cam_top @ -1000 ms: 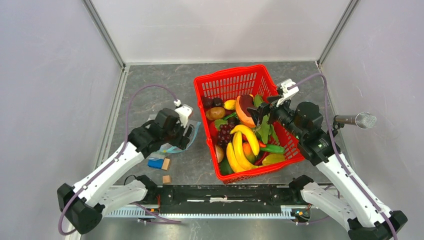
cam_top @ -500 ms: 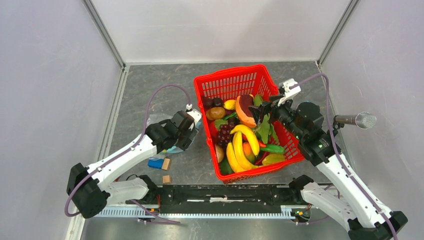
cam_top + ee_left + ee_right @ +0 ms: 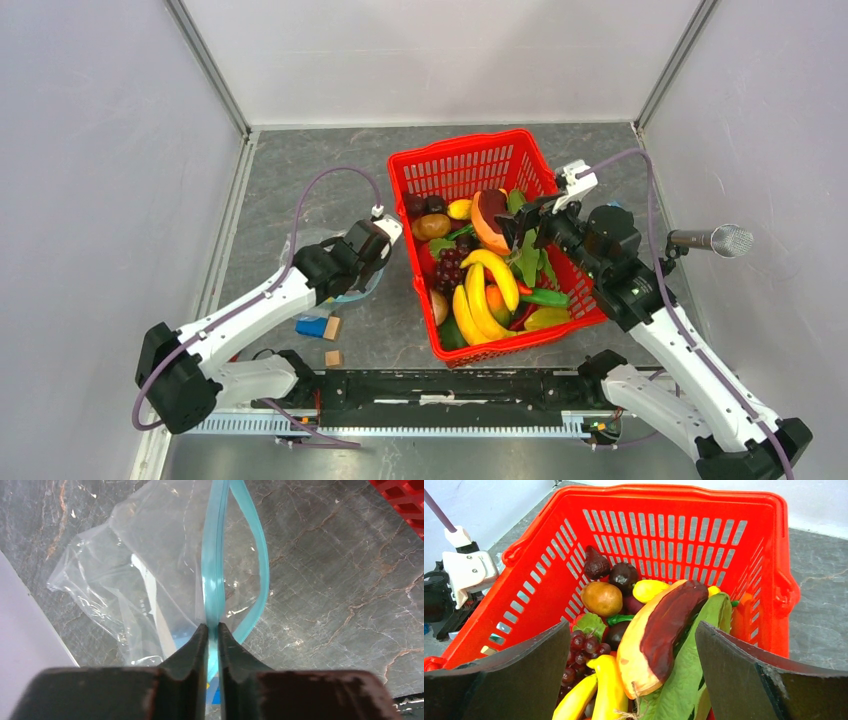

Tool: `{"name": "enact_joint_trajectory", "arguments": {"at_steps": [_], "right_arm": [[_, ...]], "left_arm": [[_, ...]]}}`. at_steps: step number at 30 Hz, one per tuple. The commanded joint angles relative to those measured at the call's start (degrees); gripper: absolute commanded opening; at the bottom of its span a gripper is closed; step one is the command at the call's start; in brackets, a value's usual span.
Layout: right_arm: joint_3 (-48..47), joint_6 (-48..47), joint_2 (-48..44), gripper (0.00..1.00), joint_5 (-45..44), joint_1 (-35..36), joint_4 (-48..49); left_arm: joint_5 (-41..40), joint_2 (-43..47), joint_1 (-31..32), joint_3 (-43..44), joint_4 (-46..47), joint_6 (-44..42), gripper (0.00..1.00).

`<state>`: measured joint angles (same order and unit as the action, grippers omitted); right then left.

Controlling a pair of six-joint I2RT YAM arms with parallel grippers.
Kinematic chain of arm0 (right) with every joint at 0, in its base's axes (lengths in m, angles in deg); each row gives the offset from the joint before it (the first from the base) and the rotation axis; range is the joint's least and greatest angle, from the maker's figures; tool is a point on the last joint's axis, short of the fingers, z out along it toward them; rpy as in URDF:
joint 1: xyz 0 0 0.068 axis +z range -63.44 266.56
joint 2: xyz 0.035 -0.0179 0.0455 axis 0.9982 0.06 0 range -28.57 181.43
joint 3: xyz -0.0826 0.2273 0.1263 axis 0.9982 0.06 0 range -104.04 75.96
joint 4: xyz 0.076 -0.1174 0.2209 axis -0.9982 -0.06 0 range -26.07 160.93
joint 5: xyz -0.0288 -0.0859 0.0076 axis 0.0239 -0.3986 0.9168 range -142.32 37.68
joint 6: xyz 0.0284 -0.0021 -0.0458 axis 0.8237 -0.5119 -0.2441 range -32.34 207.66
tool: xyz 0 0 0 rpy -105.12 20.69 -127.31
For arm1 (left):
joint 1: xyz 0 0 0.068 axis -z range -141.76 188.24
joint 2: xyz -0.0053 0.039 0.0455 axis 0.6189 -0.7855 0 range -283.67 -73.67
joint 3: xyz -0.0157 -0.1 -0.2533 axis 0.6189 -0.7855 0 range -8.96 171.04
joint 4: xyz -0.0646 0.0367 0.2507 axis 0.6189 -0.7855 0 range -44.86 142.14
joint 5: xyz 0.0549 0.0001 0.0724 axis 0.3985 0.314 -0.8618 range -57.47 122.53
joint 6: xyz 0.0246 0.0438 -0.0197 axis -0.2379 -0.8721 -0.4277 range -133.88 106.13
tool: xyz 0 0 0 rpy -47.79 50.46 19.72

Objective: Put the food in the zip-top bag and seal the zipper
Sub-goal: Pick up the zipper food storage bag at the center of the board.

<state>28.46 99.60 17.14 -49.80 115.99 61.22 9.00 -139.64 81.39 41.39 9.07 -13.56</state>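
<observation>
The clear zip-top bag [image 3: 125, 580] lies crumpled on the grey table left of the basket, and a bit of it peeks out under my left wrist [image 3: 352, 296]. Its light-blue zipper [image 3: 214, 555] gapes in a loop. My left gripper [image 3: 212, 626] is shut on one strip of that zipper. The food fills the red basket [image 3: 465, 160]: yellow bananas [image 3: 485, 285], purple grapes [image 3: 448, 265] and a brown potato-like piece [image 3: 432, 226]. My right gripper [image 3: 632, 625] hangs open over the basket with nothing between its fingers. Below it lie grapes [image 3: 579, 647], a banana [image 3: 606, 685] and a green leaf [image 3: 704, 665].
A blue block [image 3: 312, 327] and two small wooden cubes [image 3: 332, 328] [image 3: 333, 358] lie near the front edge, just below the bag. A microphone [image 3: 715, 240] juts in from the right wall. Grey walls close in on three sides.
My left arm shifted slightly right and down, over the bag. Its jaws closed on the zipper strip. The right arm has barely moved and stays open.
</observation>
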Motion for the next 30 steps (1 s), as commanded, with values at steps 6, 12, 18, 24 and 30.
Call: {"name": "enact_joint_trajectory", "arguments": {"at_steps": [6,12,18,24,30], "right_arm": [[-0.1,3.1,2.4,0.98,4.5,0.2,3.8],[-2.4,3.3,5.0,0.98,16.6,0.2,5.6],[-6.2,3.0,8.3,0.99,17.5,4.8,4.8],[-10.5,1.9,12.0,0.94,-1.8,11.1,-1.6],[-18.2,-1.5,22.6,0.86,-9.9,13.5,-11.0]], "left_arm": [[-0.2,2.7,0.5,0.3,3.3,-1.9,0.02],[-2.0,10.3,0.4,0.4,6.1,0.7,0.02],[-2.8,17.8,0.4,1.1,9.0,4.1,0.02],[-1.2,18.2,0.4,-0.2,9.8,6.5,0.02],[-0.7,19.4,0.4,-2.0,11.5,7.0,0.02]]}}
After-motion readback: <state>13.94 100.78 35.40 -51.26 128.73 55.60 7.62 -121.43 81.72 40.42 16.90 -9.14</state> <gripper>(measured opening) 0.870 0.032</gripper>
